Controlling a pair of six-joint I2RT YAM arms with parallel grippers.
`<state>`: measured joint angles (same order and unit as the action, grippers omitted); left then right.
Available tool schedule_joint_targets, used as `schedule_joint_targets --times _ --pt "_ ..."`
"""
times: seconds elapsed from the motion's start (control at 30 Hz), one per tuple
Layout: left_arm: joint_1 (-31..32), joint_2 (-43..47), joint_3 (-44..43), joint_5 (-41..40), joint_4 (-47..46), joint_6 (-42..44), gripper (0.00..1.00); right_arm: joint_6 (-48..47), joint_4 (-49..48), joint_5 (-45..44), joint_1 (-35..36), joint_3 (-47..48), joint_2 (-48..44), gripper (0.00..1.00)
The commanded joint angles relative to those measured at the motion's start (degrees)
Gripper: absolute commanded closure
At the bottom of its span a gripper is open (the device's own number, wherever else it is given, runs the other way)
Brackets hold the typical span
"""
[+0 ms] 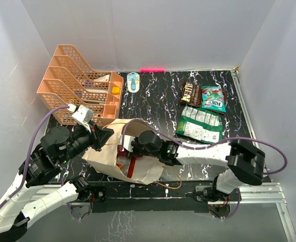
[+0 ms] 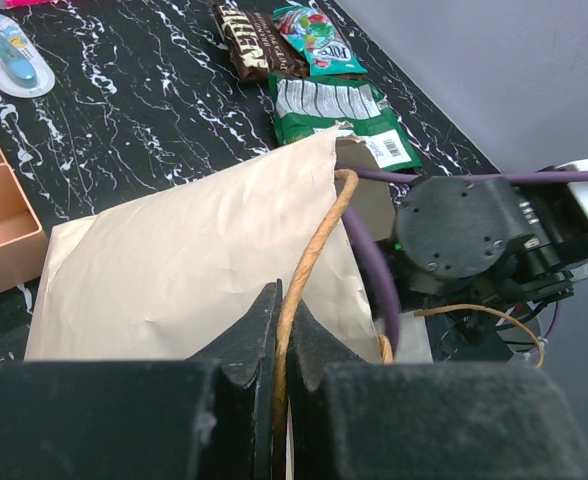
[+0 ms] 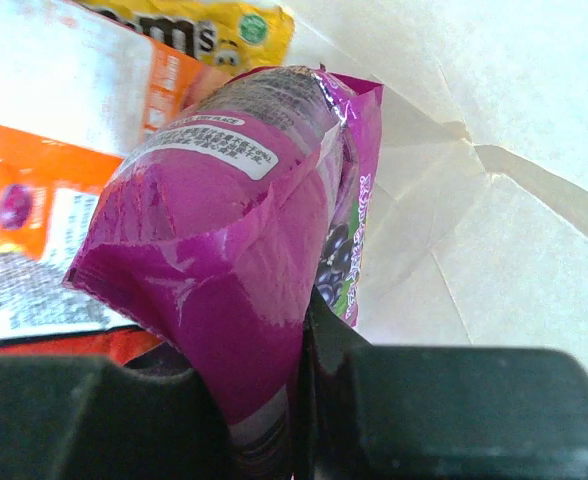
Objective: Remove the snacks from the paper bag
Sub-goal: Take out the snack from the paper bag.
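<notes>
Bulging and creased, the glossy magenta pouch (image 3: 236, 200) shows printed dark berries.

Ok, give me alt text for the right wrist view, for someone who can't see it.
The right gripper pinches a purple-magenta pouch inside the paper bag. An orange-red packet and a yellow M&M's packet lie behind it.

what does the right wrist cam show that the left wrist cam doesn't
Only the right wrist view: the inside of the paper bag, where the right gripper is shut on a purple-magenta pouch, with an orange packet and a yellow M&M's packet behind it. Only the left wrist view: the left gripper pinching the brown cord handle, plus a brown packet and green packets lying out on the table. Both: the paper bag itself.
</notes>
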<state>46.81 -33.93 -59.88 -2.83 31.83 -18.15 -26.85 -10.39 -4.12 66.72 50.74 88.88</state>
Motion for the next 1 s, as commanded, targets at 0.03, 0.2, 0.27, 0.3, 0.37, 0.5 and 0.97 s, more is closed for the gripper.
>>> schedule_joint_targets --times 0.03,0.2,0.27,0.3,0.37,0.5,0.97 --pt "-0.14 1.07 -0.09 -2.36 1.0 -0.22 0.99 4.19 -1.23 8.71 0.4 -1.11 -11.23 0.93" --pt "-0.15 1.33 0.08 -4.77 1.56 -0.97 0.99 7.57 1.75 13.91 0.43 -2.35 -19.22 0.93" --pt "-0.14 1.33 -0.06 -5.7 1.86 -1.15 0.99 8.82 3.26 14.68 0.38 -2.64 -22.59 0.93" --pt "-0.19 1.4 -0.13 -6.09 2.16 -1.18 0.99 9.49 4.16 14.9 0.42 -2.63 -24.42 0.93" --pt "-0.14 1.78 -0.15 -6.87 2.52 -1.45 0.99 10.56 7.31 16.0 0.32 -1.56 -28.01 0.93" --pt "-0.15 2.43 -0.15 -8.06 2.87 -1.62 0.99 12.52 16.25 15.61 0.34 2.63 -35.33 0.93" --pt "-0.14 3.18 -0.86 -11.84 4.16 -0.85 0.99 17.48 33.99 -7.25 0.35 17.54 -47.58 0.93"
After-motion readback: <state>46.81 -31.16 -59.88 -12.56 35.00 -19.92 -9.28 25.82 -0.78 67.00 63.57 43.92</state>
